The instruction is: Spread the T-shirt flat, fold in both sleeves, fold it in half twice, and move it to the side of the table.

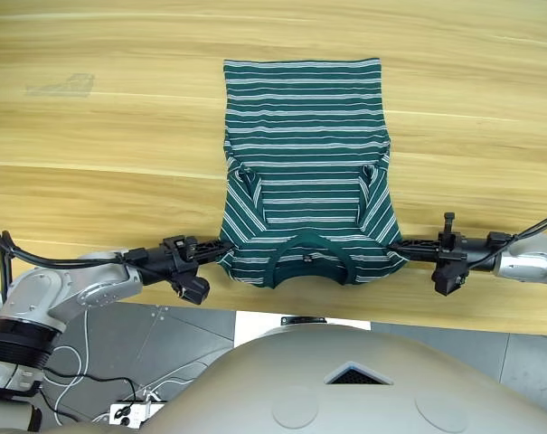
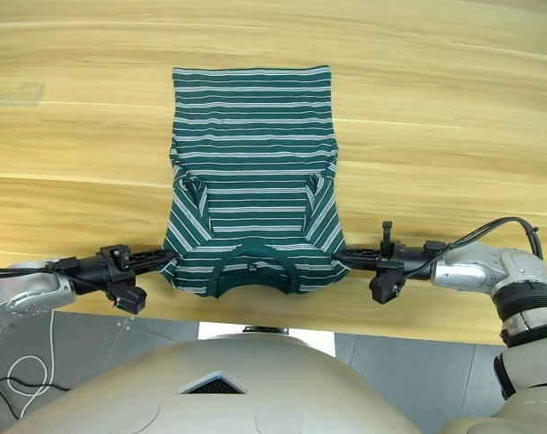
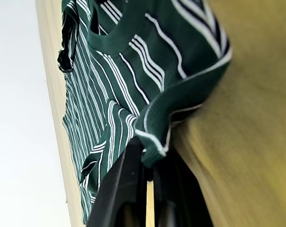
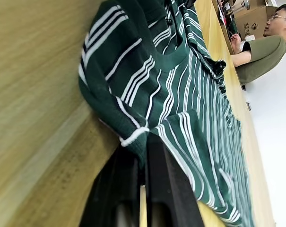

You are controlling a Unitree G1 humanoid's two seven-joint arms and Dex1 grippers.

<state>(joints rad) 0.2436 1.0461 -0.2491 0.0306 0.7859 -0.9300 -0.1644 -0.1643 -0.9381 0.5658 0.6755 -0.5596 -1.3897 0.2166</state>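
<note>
Sleeves look folded in, so prob. at 1st half-fold: T-shirt [image 1: 305, 172] lies flat mid-table [image 1: 92, 163], collar at near edge. Left gripper [image 1: 221, 246] & right gripper [image 1: 392, 245] each pinch a shoulder corner. Next: lift both evenly, carry fwd to hem; main snag = tucked sleeves slipping out.

The T-shirt [image 1: 305, 163] lies on the surface [image 1: 101, 136], at the middle of its near half. Its collar [image 1: 305, 260] is at the near edge and its hem [image 1: 302, 63] points away. Both sleeves lie folded inward on top of the body. The left gripper [image 1: 226, 246] is at the shirt's left shoulder corner and the right gripper [image 1: 395, 246] at the right one, each with cloth between its fingers, just over the near edge.
</note>
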